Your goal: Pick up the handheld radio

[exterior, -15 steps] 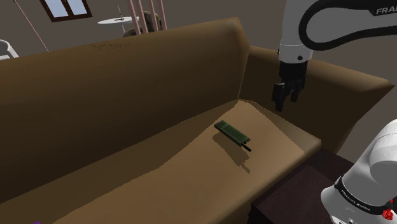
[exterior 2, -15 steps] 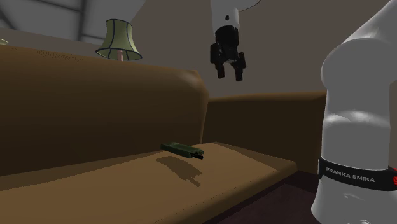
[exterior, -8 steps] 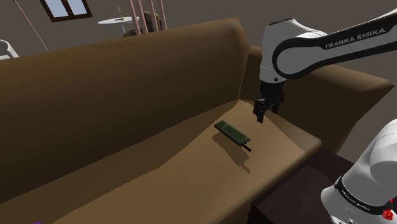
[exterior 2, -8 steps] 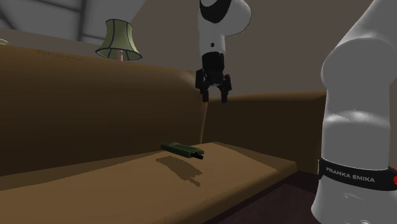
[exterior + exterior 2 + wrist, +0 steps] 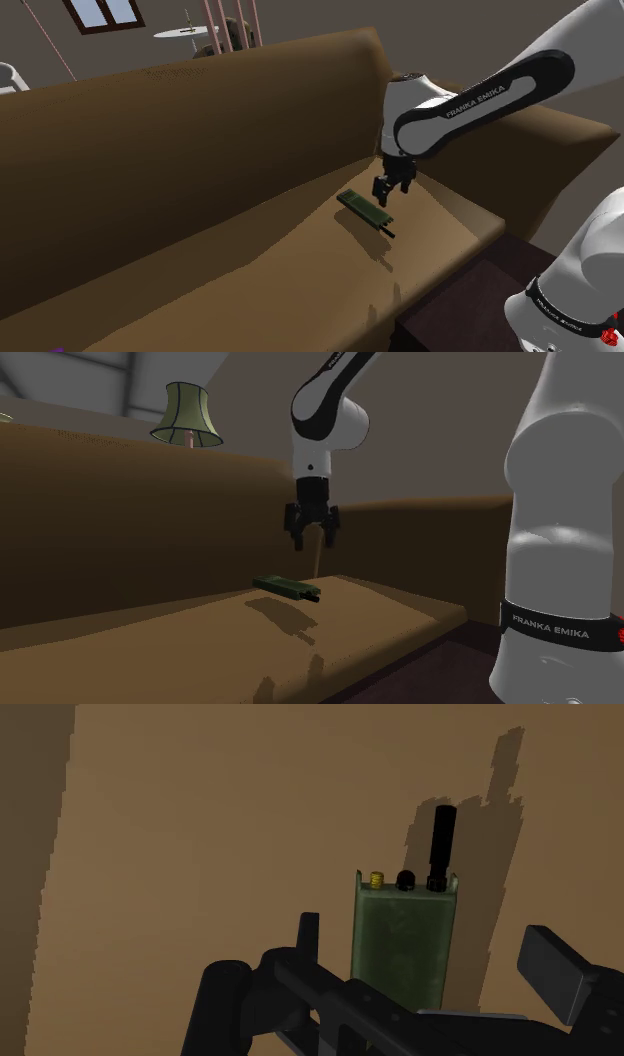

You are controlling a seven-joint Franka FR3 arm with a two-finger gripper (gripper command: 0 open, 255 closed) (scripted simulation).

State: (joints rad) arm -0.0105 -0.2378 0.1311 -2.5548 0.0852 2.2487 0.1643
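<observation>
A flat dark green handheld radio (image 5: 362, 207) with a black antenna lies on the brown sofa seat (image 5: 300, 270). In the second exterior view the radio (image 5: 285, 586) sits near the seat's back corner. My gripper (image 5: 383, 195) hangs open just above the radio's body end, not touching it. The second exterior view shows the gripper (image 5: 313, 542) a short way above and slightly right of the radio. In the wrist view the radio (image 5: 405, 944) lies between the spread fingers of the gripper (image 5: 427, 936), its antenna pointing away from the hand.
The sofa backrest (image 5: 200, 130) rises close behind the radio and an armrest (image 5: 520, 140) closes the seat's end. A dark stand (image 5: 470, 300) sits by the sofa's front corner. A green-shaded lamp (image 5: 186, 414) stands behind the backrest.
The arm has come down and moved toward the shoulder view's left, bringing the gripper from high over the armrest to just above the radio. The fingers stayed open; the radio has not moved.
</observation>
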